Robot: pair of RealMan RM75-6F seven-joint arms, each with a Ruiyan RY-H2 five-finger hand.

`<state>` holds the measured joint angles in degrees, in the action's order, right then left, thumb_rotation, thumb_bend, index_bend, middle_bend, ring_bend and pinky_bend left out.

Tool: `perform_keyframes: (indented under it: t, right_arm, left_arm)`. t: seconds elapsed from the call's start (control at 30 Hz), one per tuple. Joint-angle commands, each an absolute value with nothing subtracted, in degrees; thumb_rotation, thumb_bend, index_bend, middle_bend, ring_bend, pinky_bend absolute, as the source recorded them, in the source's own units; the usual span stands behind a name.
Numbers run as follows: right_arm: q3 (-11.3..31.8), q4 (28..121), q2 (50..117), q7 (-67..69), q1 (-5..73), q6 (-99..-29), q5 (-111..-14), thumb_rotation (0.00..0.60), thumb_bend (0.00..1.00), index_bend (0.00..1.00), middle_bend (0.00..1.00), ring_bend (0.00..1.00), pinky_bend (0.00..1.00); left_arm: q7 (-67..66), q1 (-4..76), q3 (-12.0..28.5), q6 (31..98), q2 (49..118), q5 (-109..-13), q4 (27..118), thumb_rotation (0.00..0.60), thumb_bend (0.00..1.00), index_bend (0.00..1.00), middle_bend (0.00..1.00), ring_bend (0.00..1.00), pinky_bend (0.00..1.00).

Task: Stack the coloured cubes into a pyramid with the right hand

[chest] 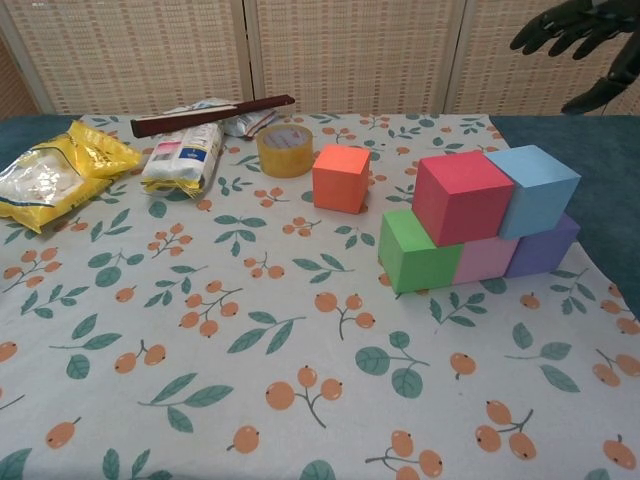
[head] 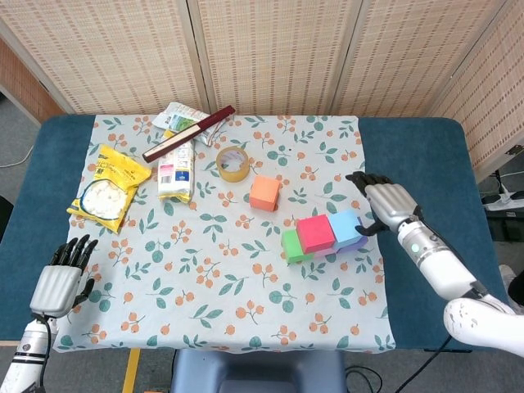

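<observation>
backdrop: woven cane screen panels (head: 270, 49) | floor: grey (head: 12, 135) | table: blue top (head: 417, 164), floral cloth (head: 205, 278)

Matt cubes (chest: 495, 210) on printed cloth (chest: 200, 330); glossy snack bag (chest: 45, 175).

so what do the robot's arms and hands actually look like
Both hands, left hand and right hand, have ribbed silver-grey backs and black fingers. The arms are glossy white with black bands at the joints; a small green light shows on the right wrist.

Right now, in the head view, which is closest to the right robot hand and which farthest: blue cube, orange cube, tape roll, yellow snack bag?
From the right robot hand:
1. Blue cube, just beside it, atop the stack.
2. Orange cube, alone mid-table.
3. Tape roll, further back-left.
4. Yellow snack bag, far left.
</observation>
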<state>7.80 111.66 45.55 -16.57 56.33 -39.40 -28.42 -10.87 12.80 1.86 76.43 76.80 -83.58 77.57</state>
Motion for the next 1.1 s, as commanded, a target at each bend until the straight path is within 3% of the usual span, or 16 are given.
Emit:
perform_keyframes:
  t: [0.03,0.13,0.27,0.47,0.73,1.1]
  right_arm:
    - [9.48,109.25,45.43,-16.39,62.17,-36.47,-20.23,0.600,0.19,0.00,0.00,0.00,0.06]
    - [8.01,105.92,49.68,-21.55,71.44,-37.53,-9.84,0.600,0.19,0.01,0.00,0.00,0.06]
    - [4.45,99.46,59.32,-32.28,85.28,-46.18,10.88,0.600,0.19,0.02,0.00,0.00,0.06]
    - [6.39,88.48,71.17,-44.61,93.52,-51.85,29.79,0.600,0.19,0.03,0.00,0.00,0.06]
    - [10.24,75.46,83.62,-54.15,92.77,-52.77,34.48,0.600,0.19,0.03,0.00,0.00,0.05]
    - [16.88,64.94,92.53,-60.13,89.00,-53.56,31.62,0.600,0.19,0.09,0.00,0.00,0.05]
  left_arm:
    - [-10.73,12.95,1.99,76.12,76.85,-83.29,77.43,0.600,0.44,0.00,0.00,0.00,0.15]
    - [-10.19,13.25,2.44,75.11,76.89,-82.19,76.89,0.600,0.44,0.00,0.00,0.00,0.15]
    - [-9.32,13.50,2.99,74.82,76.77,-81.56,76.23,0.600,0.44,0.00,0.00,0.00,0.15]
    - [-7.54,13.25,3.65,75.70,75.86,-81.18,76.00,0.600,0.44,0.00,0.00,0.00,0.15]
    - [-6.00,12.75,4.31,76.89,74.77,-80.74,76.11,0.600,0.44,0.00,0.00,0.00,0.15]
    - [-6.25,12.78,4.63,76.77,74.86,-80.02,75.78,0.600,0.44,0.00,0.00,0.00,0.15]
